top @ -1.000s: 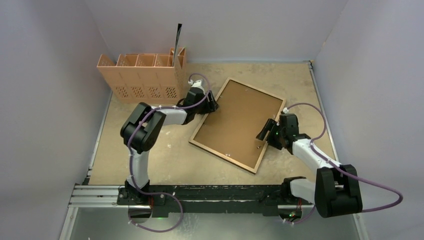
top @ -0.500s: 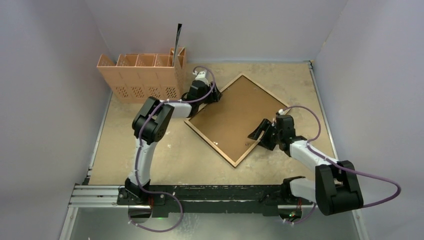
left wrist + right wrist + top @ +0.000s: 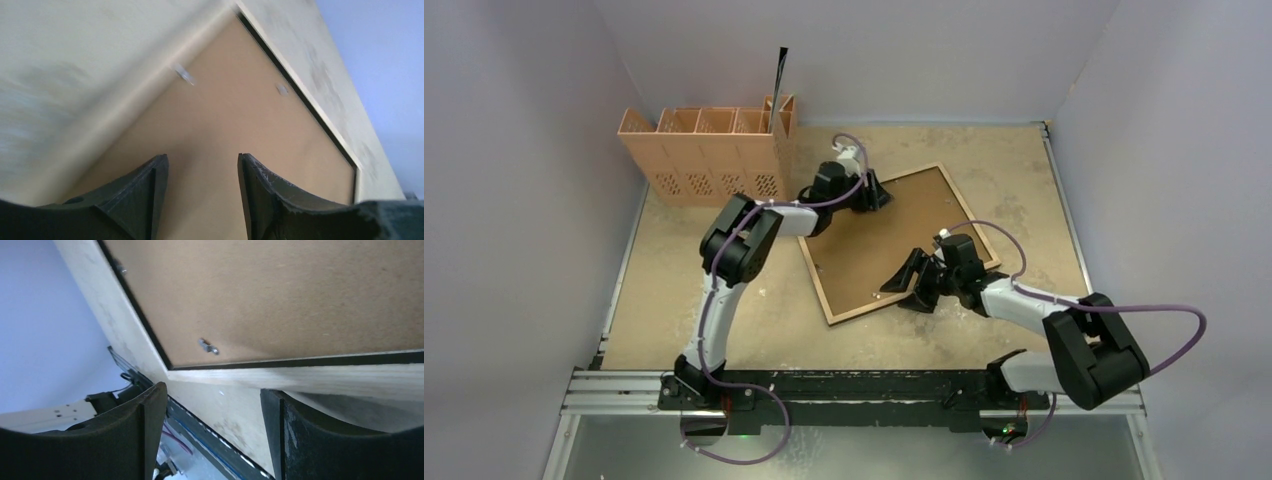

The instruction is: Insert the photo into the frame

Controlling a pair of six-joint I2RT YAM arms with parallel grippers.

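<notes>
Left gripper (image 3: pixel 879 190), overhead: we log it at the far edge of the thin rectangular light-wood picture frame (image 3: pixel 864 309), lying back-up on the beige table (image 3: pixel 724 310); right gripper (image 3: pixel 908 288) at its near edge. Left wrist: fingers (image 3: pixel 145 200) spread wide above the brown backing board (image 3: pixel 225 130). Right wrist: fingers (image 3: pixel 140 440) likewise parted, that frame (image 3: pixel 300 377) just beyond them.

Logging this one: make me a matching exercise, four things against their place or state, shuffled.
1 frame
2 left gripper
3 right gripper
4 orange divider rack

A open, at the frame's near edge
B far-left on the table
C lying back up
D open, at the frame's far edge

Pairs: 1-C, 2-D, 3-A, 4-B
</notes>
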